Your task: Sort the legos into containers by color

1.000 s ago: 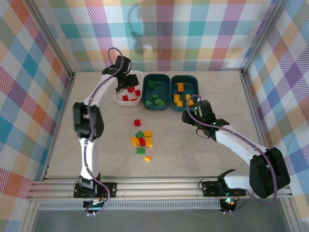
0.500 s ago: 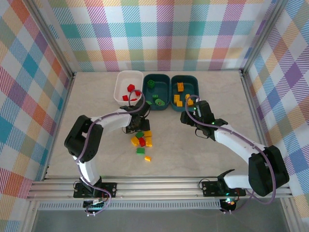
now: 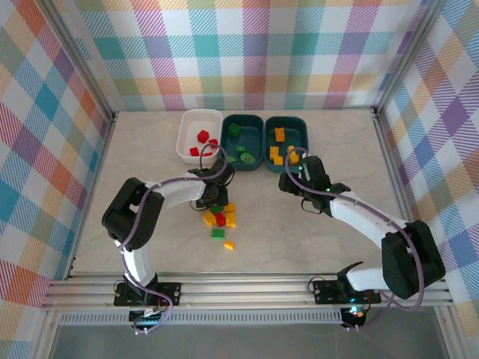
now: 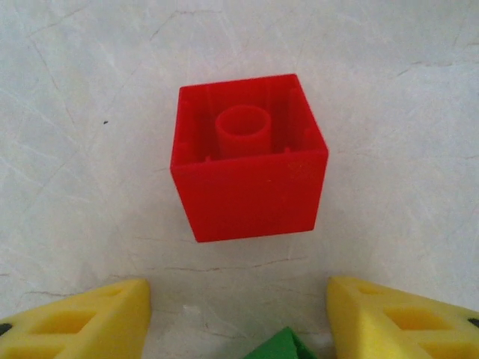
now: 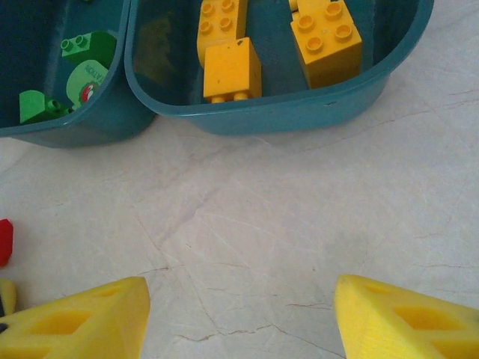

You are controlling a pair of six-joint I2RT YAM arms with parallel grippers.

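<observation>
The left arm (image 3: 171, 191) lies folded low over the table (image 3: 337, 127). Its elbow is out at 9 o'clock and its forearm runs toward 3 o'clock, ending at the 12 o'clock edge of the loose pile (image 3: 219, 219) at mid-table. The left claw (image 4: 238, 290) stands spread and pinches nothing. An upturned red brick (image 4: 249, 179) lies on the table at 12 o'clock of the fingertips, apart from both.

The right arm (image 3: 367, 217) reaches from 5 o'clock toward 11 o'clock. The right claw (image 5: 241, 284) is also spread and empty over bare table, just short of the right tub (image 5: 299, 112), which holds yellow bricks.

Three tubs sit side by side at the table's 12 o'clock end. The white tub (image 3: 182, 146) holds red bricks and the middle tub (image 3: 227, 142) holds green ones.

From above, the left wrist covers the red brick. A green scrap (image 4: 288, 345) at 6 o'clock in the left wrist view and a red sliver (image 5: 4, 241) at 9 o'clock in the right wrist view are cut off by the frame. The print on a round green piece (image 5: 88, 81) is too small to read.

A second ago the left arm stretched up over the white tub and the red brick lay uncovered above the pile. Since then the arm has swung down onto the brick. The right arm has barely shifted.
</observation>
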